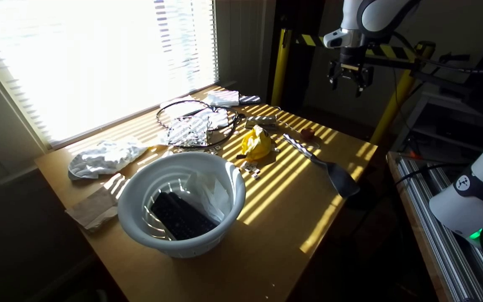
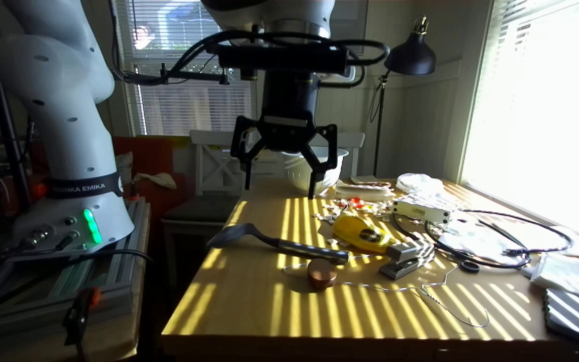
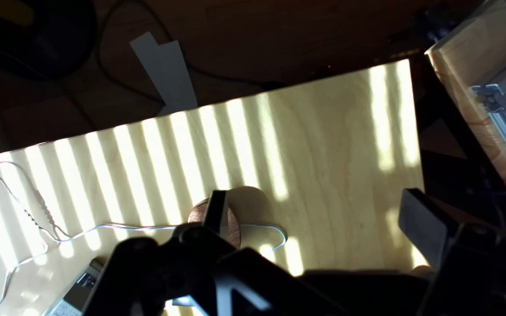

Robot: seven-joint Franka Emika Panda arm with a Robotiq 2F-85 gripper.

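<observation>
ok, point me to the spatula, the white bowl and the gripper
Spatula (image 2: 290, 246): in an exterior view, on the handle near the neck.
White bowl (image 1: 138, 195): in an exterior view, on the inner wall.
Gripper (image 2: 280, 186): in an exterior view, midway between its parted fingertips.

Brown disc (image 3: 197, 213) partly masked, robot arm (image 2: 58, 85) cropped
In the wrist view, the fingers (image 3: 215, 212) hide the disc's middle at seven o'clock, and a grey metal thing (image 3: 70, 299) near eight runs off the bottom edge. In an exterior view, the top edge cuts the arm at ten and twelve; the fingers block part of the white bowl (image 2: 297, 173). Pale bits (image 1: 250, 168) toward five o'clock in an exterior view are too small to tell.
</observation>
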